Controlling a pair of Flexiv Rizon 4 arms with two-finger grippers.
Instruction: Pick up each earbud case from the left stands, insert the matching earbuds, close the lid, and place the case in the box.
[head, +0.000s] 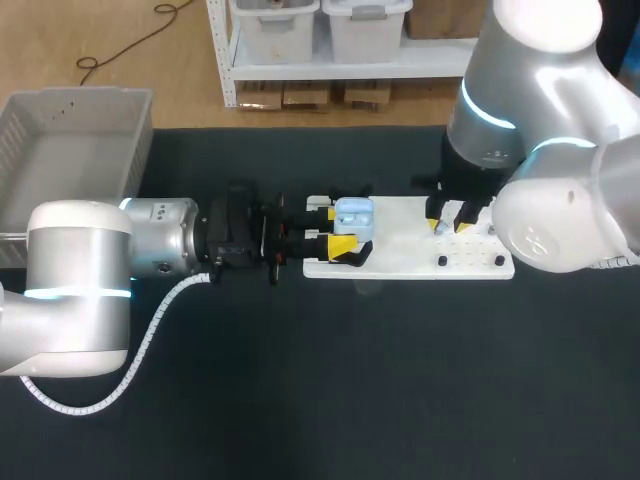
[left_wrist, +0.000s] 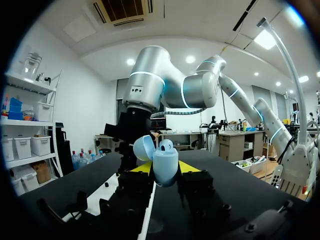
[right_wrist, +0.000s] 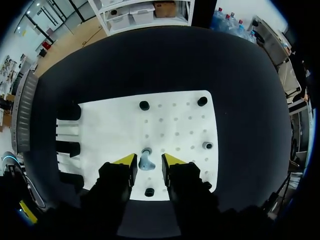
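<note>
Jaws of my left gripper (left_wrist: 165, 171) are pinching a light blue earbud case (left_wrist: 165, 167) from both sides. They are holding it upright, with its lid (left_wrist: 144, 148) hanging open and one pale earbud (left_wrist: 166, 145) sitting inside. From the head camera, this case is showing at the left end of the white board (head: 410, 262). My right gripper (right_wrist: 148, 160) is pointing straight down over the board's right part. Its jaws are standing spread around a second earbud (right_wrist: 146, 161), which is resting on the board with a gap on each side. Black pegs (right_wrist: 144, 105) are dotting the board nearby. A grey bin (head: 70, 150) is sitting at the table's far left
</note>
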